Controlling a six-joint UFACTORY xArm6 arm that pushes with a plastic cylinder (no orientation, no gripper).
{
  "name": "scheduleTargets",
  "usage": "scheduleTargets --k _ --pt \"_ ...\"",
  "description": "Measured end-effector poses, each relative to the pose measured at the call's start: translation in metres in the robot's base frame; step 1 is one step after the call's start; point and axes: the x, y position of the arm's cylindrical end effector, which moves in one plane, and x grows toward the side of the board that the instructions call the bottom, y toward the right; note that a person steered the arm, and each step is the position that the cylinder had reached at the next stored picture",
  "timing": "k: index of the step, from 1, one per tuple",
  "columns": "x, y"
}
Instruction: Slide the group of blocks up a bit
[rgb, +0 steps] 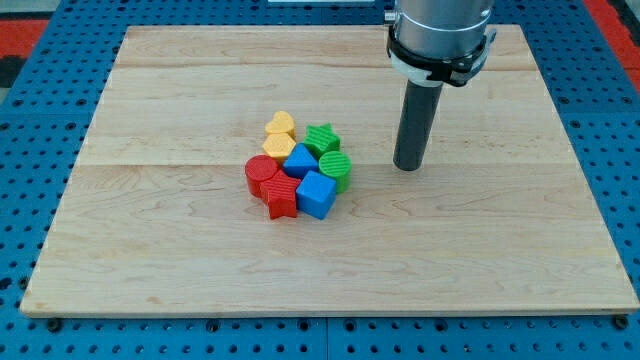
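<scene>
A tight group of blocks sits left of the board's middle. It holds a yellow heart (281, 123), a yellow block (279, 146), a green star (322, 138), a green round block (336, 170), a blue block (300, 161), a blue cube (316, 194), a red round block (261, 176) and a red star (282, 199). My tip (407, 166) rests on the board to the view's right of the group, about level with the green round block and clear of it.
The wooden board (150, 250) lies on a blue pegboard surface (30, 120). The arm's grey body (440, 30) hangs over the board's top right part.
</scene>
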Motion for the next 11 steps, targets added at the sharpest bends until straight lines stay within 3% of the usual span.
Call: scheduleTargets --k 5,9,11 --pt "0.011 0.009" --pt "0.100 -0.088" --pt "0.007 -0.101"
